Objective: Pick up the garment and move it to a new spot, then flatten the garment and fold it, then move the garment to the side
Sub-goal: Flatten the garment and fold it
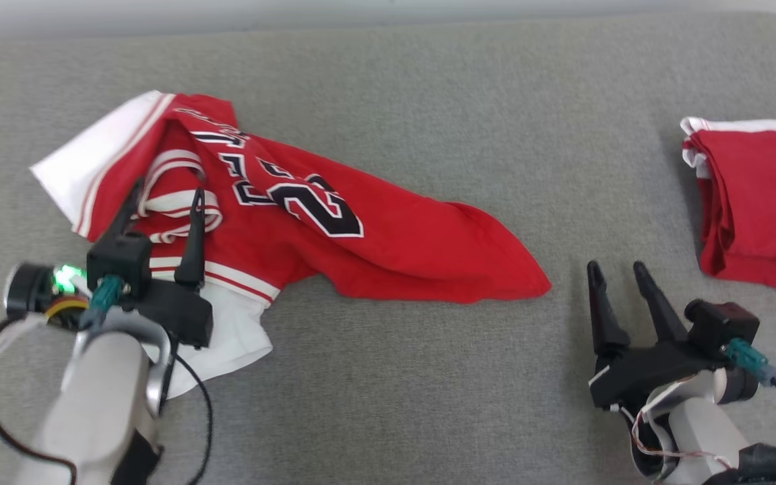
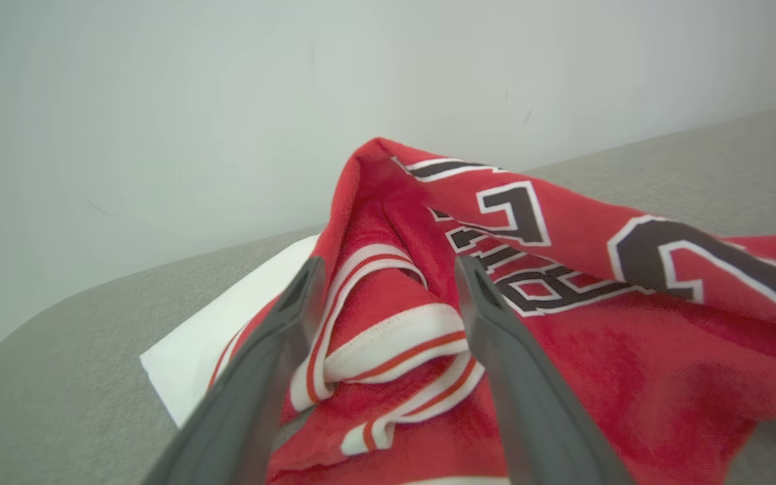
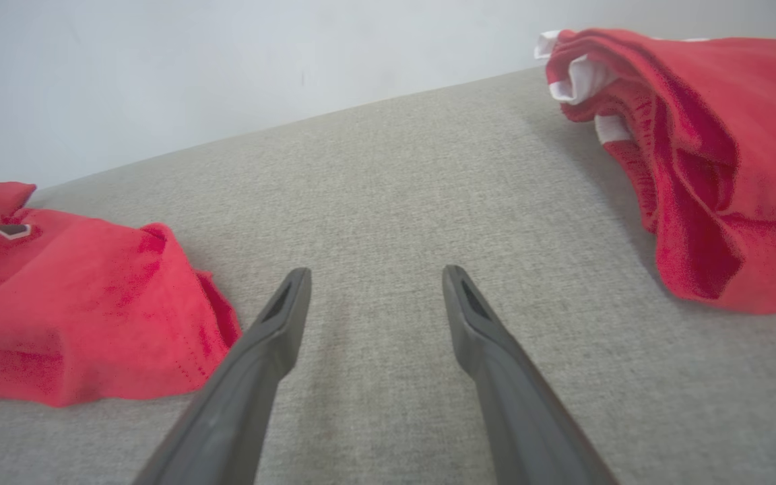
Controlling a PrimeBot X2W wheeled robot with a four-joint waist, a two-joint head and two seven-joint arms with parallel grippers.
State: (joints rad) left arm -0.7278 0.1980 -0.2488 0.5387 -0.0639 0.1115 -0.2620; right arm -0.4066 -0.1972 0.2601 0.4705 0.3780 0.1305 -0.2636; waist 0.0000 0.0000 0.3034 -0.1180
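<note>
**Left arm, near field.** In the head view the left gripper (image 1: 168, 188) sits at the lower left, its jaws apart, positioned over the near-left part of the crumpled red basketball jersey with white trim and black numerals (image 1: 374, 236). The left wrist view gives the detail the head view lacks. The left gripper (image 2: 389, 263) has one finger on each side of a folded band of white-and-red striped trim (image 2: 388, 350). The band lies between the jaws and nothing is clamped. Whether the fingertips touch the cloth cannot be told.

**Right arm, near field.** The right gripper (image 1: 616, 266) is at the lower right with its jaws apart, over the bare table covered in grey woven fabric (image 1: 428, 101). It lies just off the jersey's pointed right corner. In the right wrist view the gripper (image 3: 376, 271) has only grey fabric between its jaws. The jersey (image 3: 58, 323) lies to its left, near but apart.

**Middle field.** The jersey is spread unevenly from the left of the table toward the centre, unfolded, with the numerals facing up.

**Far field.** A folded red garment with white edging (image 1: 758, 202) rests at the right edge of the table, well apart from the jersey. The right wrist view shows its stacked layers (image 3: 731, 135). Both wrist views show a pale wall (image 2: 159, 101) behind the table.
</note>
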